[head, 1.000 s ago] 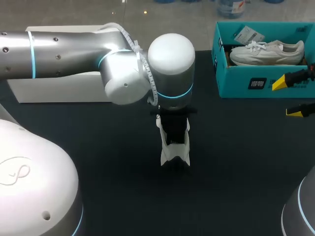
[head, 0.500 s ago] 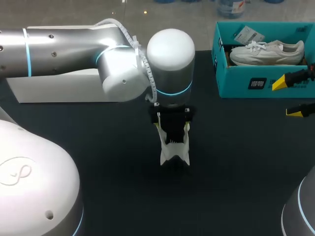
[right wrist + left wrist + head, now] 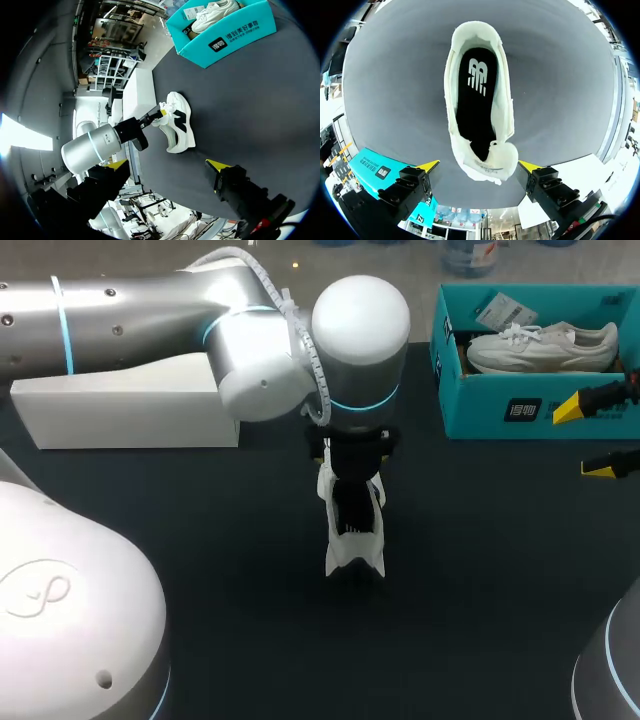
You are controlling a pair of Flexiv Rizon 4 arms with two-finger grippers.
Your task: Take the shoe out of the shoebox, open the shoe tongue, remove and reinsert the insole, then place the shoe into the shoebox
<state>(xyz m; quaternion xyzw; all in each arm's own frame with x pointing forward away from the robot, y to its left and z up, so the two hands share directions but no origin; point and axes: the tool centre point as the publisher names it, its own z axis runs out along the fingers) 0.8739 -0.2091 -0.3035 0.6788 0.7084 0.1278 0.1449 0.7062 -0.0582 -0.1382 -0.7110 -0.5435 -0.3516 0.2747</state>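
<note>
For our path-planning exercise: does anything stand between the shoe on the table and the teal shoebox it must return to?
Nothing visible lies on the table between the shoe and the shoebox. The right gripper hangs open by the box's front wall, and another shoe already lies inside.

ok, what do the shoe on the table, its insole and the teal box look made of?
Shoe: off-white soft textile, probably padded; matte, fuzzy rounded collar. Insole: black, matte, likely fabric-faced foam; white printed mark. Teal box: cardboard, by its thin flat walls and printed label.
</note>
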